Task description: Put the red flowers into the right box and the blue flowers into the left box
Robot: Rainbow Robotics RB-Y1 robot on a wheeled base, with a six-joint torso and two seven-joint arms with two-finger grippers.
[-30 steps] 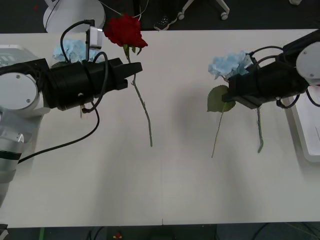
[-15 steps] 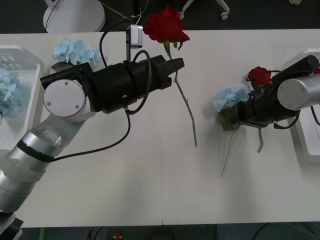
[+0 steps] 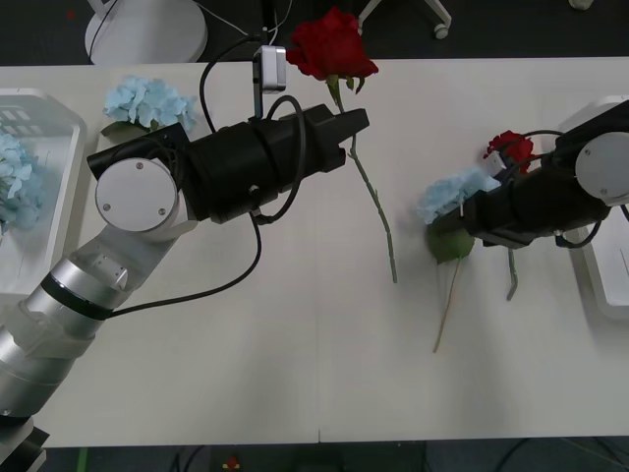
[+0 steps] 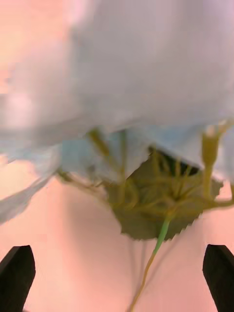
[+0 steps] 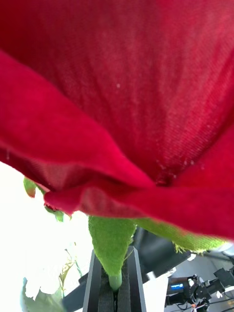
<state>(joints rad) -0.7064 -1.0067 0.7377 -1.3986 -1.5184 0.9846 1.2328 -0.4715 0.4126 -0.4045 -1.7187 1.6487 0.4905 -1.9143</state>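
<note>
Front view: the left hand [image 3: 356, 123] pinches a red rose [image 3: 331, 46] by its stem, high over the white bench [image 3: 295, 354]. The right hand [image 4: 117, 278] is spread wide over a blue flower [image 3: 454, 195], with another rose [image 3: 510, 147] just behind it. More blue flowers [image 3: 147, 101] lie near the left tray [image 3: 54, 118].

Right tool [image 3: 470, 218] over blue flower [image 3: 450, 195]; gripper wide open. Right wrist view: petals [image 4: 146, 63] blurred, fingers [image 4: 17, 273] cut off at corners. Left box [image 3: 39, 108] and right box [image 3: 609, 270] cropped by frame edges. Left wrist view: red rose [image 5: 122, 92] overflows frame, blocking worktop.
</note>
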